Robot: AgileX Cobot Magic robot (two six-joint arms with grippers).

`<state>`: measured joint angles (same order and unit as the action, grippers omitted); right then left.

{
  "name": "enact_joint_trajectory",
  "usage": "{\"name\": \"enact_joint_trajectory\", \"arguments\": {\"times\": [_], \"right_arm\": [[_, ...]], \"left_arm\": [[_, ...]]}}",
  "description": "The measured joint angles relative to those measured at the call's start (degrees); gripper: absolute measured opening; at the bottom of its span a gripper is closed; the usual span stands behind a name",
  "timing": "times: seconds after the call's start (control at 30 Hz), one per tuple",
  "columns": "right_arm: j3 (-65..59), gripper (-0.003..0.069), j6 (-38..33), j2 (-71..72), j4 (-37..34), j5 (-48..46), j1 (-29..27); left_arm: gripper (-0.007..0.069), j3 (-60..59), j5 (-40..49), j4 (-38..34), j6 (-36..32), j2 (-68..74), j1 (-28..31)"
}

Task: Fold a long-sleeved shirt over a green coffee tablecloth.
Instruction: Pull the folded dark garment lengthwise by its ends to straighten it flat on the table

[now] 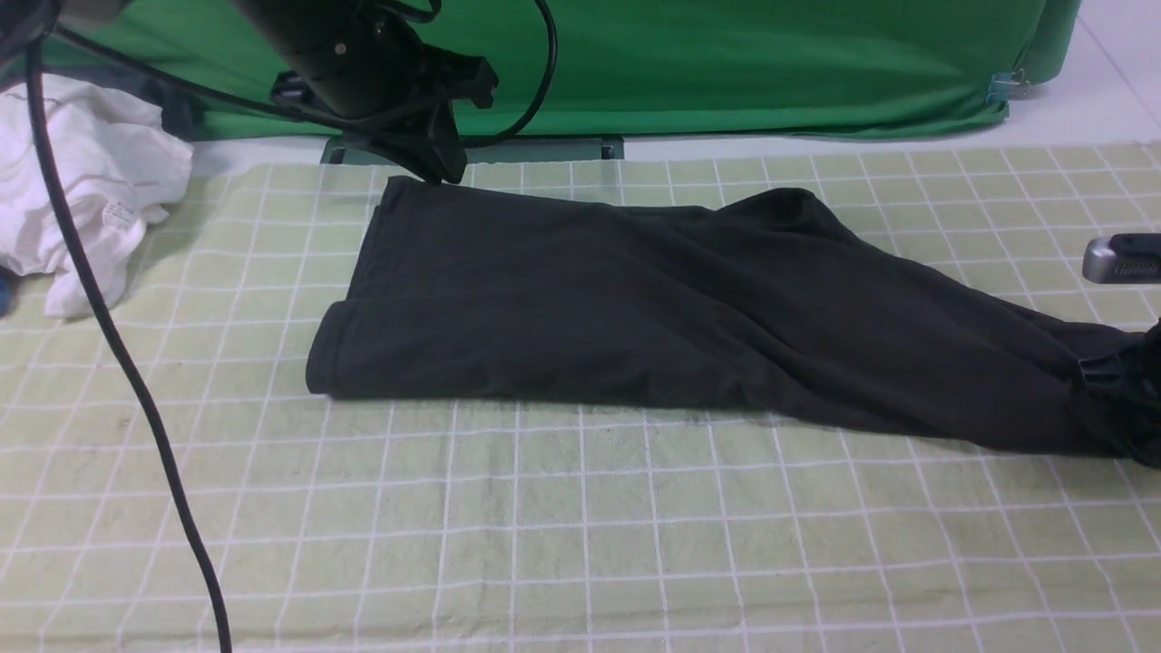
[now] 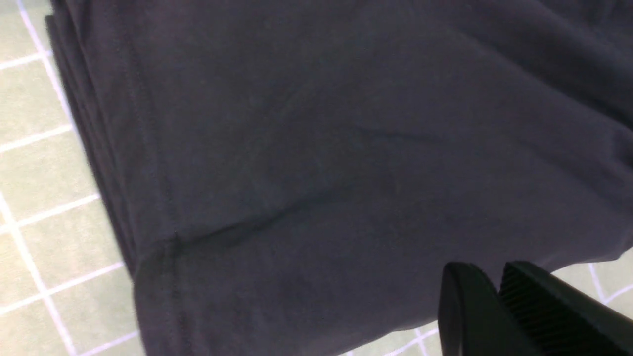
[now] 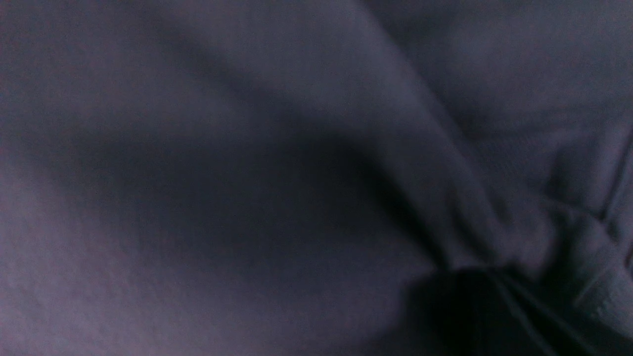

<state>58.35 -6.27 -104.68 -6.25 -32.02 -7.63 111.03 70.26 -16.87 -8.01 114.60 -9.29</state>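
We judge the long-sleeved shirt (image 1: 562,299), lying mid green coffee tablecloth (image 1: 580,526), soft, light and limp; hemmed corners suit gripping. Its 3 o'clock end bunches in the clenched right gripper (image 1: 1111,376). At its 11 o'clock corner sits the left gripper (image 1: 440,168); whether it grips, we cannot tell.

Bkgd from my feed: plain deep green backdrop cloth (image 1: 726,63) hangs just behind the left gripper (image 1: 443,170) and runs across the rear. Small clip (image 1: 1002,88) at its btm corner, far to the gripper's right. Pale floor (image 1: 1107,100) past that. White crumpled garment (image 1: 82,181) well to the gripper's left. Light even, shadows soft.
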Motion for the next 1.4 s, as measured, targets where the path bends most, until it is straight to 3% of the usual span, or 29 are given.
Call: {"name": "enact_joint_trajectory", "arguments": {"times": [0.17, 0.37, 0.47, 0.77, 1.13, 1.27, 1.4], "right_arm": [[-1.6, 0.0087, 2.1, 0.9, -0.2, 2.5, 0.0], [2.4, 0.0311, 2.8, 0.2, -0.1, -3.5, 0.0], [5.6, 0.0355, 2.2, 0.2, 0.0, -6.3, 0.0], [13.1, 0.0328, 1.1, -0.3, 3.6, -11.9, 0.0], [13.2, 0.0324, 1.4, -4.1, 7.6, -16.5, 0.0], [13.2, 0.0258, 1.7, -4.7, 7.6, -16.6, 0.0], [13.3, 0.0130, 1.7, -4.7, 7.6, -16.6, 0.0]], "left_arm": [[0.0088, -0.1, 0.0, 2.5, 0.1, 0.0, 0.0], [0.0088, -0.2, 0.0, 3.4, 0.1, 0.0, 0.0], [0.0088, -0.3, 0.0, 3.4, 0.1, 0.0, 0.0], [0.0088, -0.3, -0.2, 3.4, 0.2, 0.0, 0.0], [0.0088, -0.3, -0.2, 3.4, 0.2, 0.0, 0.0], [0.0088, -0.3, -0.2, 3.3, 0.2, 0.0, 0.0], [0.0088, -0.3, -0.2, 3.3, 0.2, 0.0, 0.0]]}}
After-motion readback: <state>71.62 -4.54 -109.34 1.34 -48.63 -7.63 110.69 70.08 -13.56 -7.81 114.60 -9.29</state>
